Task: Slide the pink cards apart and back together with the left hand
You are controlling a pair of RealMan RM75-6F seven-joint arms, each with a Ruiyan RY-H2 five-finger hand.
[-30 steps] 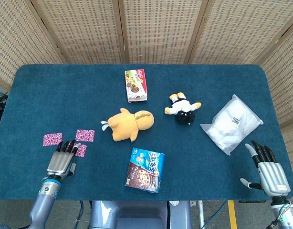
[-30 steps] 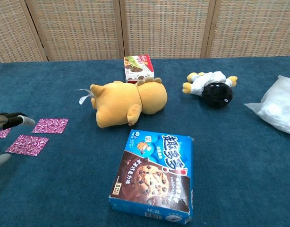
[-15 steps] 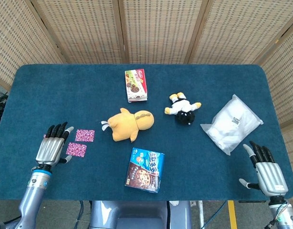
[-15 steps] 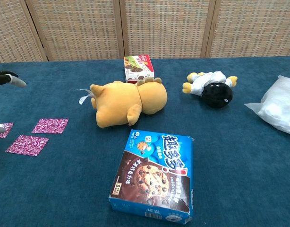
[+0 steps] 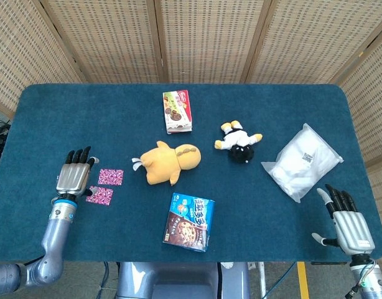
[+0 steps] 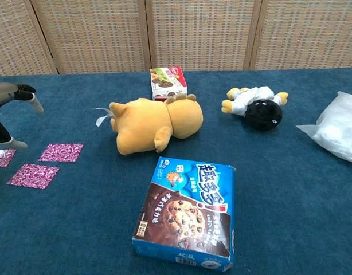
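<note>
Head view, left hand [image 5: 75,174] spread beside pink cards [image 5: 105,186]

- The left hand [image 5: 73,177] has a brushed, silvery metal back and matt black fingers [image 5: 78,156].
- Just beside those fingers lie thin pink patterned paper cards [image 5: 110,177], flat with a slight sheen.
- The dark blue table cloth [image 5: 66,112] under them looks felt-like and matt.
- Further from the fingers, the yellow plush toy [image 5: 168,161] is soft, fuzzy fabric.
- The blue cardboard biscuit box [image 6: 190,211] is glossy print.
- The white plastic bag [image 5: 303,162] is crinkled and faintly shiny.
</note>
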